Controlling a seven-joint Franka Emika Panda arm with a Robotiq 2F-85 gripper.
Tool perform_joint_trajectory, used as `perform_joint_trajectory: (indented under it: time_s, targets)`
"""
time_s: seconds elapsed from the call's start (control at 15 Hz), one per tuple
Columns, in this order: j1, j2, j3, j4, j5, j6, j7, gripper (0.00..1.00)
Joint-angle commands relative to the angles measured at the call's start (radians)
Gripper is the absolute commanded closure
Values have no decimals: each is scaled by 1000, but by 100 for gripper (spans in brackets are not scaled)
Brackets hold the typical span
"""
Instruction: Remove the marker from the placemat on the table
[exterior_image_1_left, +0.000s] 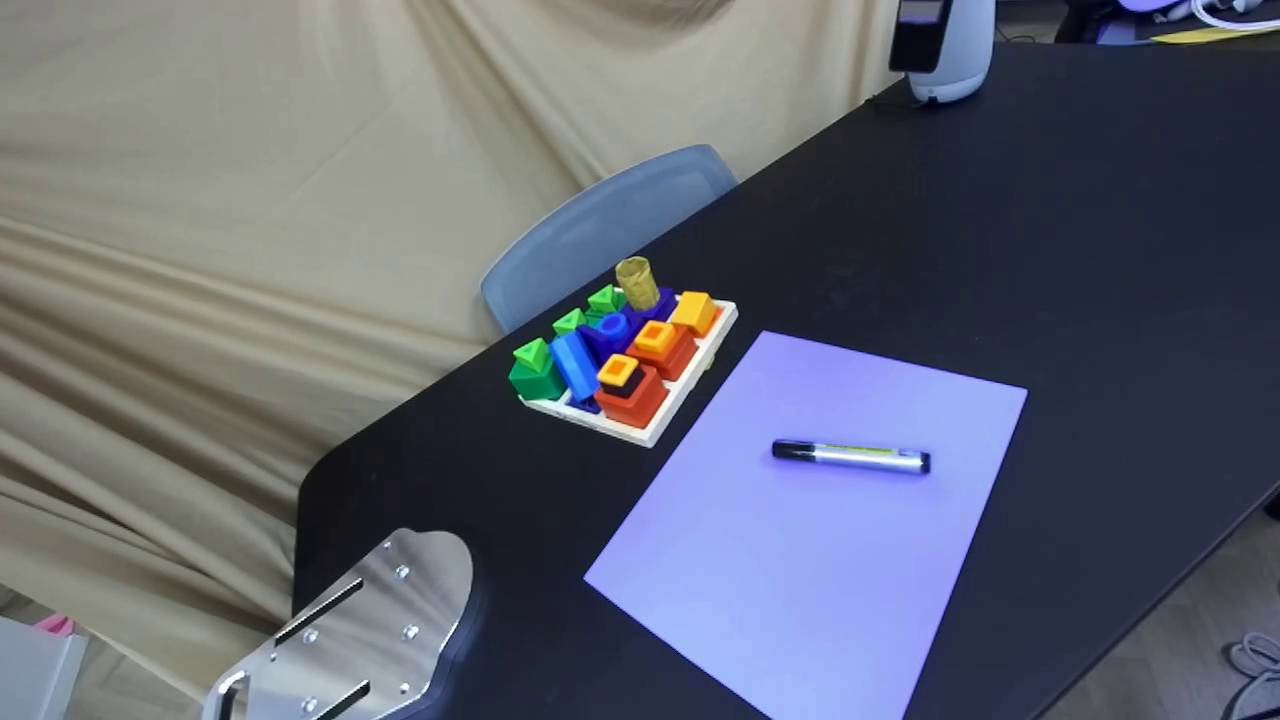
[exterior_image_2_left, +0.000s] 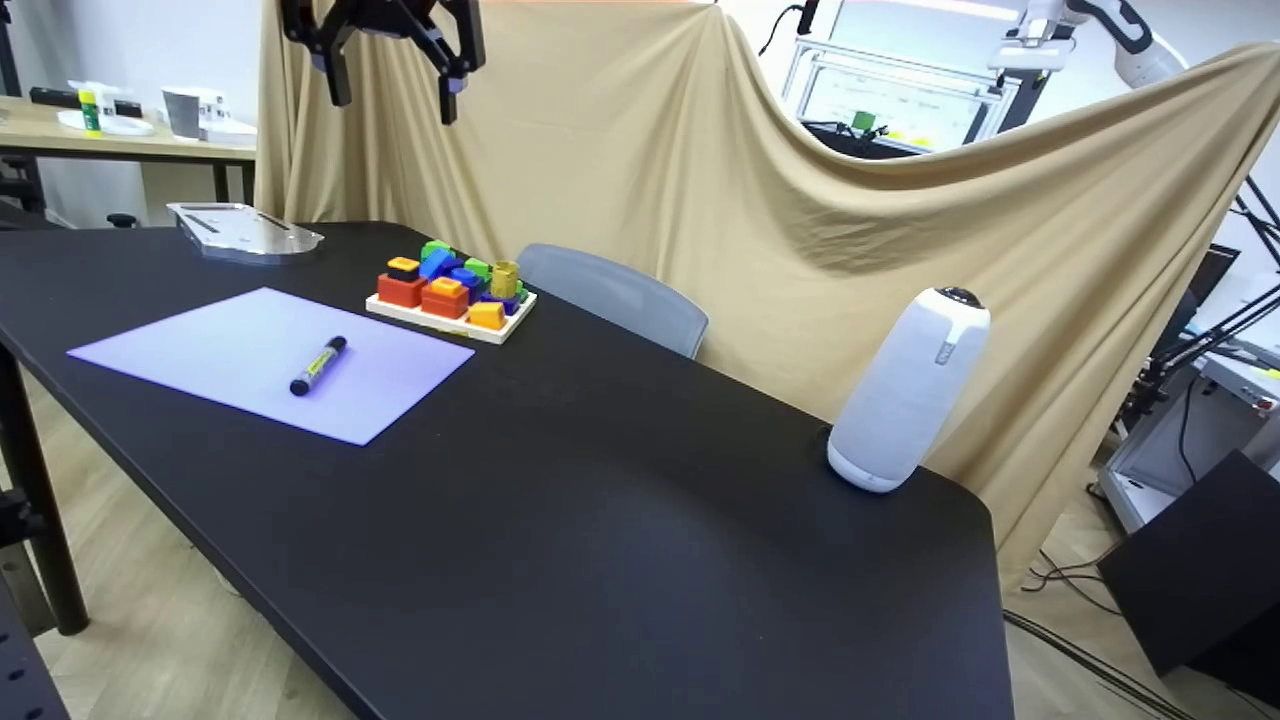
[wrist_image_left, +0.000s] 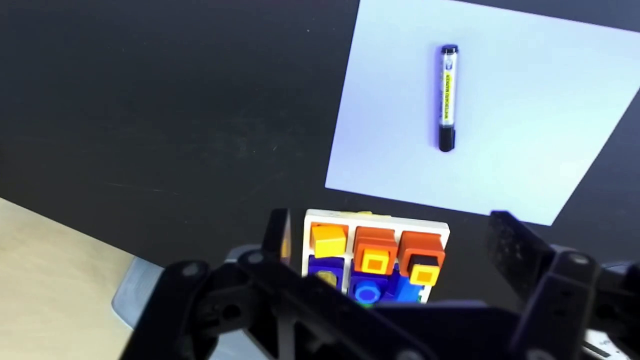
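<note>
The marker lies flat on the lavender placemat, with black ends and a silver body with a yellow label. It also shows in an exterior view and in the wrist view, on the placemat. The placemat lies on the black table. My gripper is high above the table, well apart from the marker. In the wrist view its fingers are wide apart with nothing held between them. The gripper is out of frame in an exterior view.
A white tray of colourful blocks stands beside the placemat and shows below the gripper in the wrist view. A metal plate lies at one table end. A white speaker-like device stands at the other. A grey chair touches the table's side.
</note>
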Motion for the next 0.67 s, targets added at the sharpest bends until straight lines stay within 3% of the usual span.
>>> perform_joint_trajectory:
  time_s: [0.0,0.33,0.6]
  targets:
    - [26,66,77,-13,-5,96,113,0]
    - [-4,180,255,-17,-172,158,430,0]
    - [6,252,288,-35,-241,198,554,0]
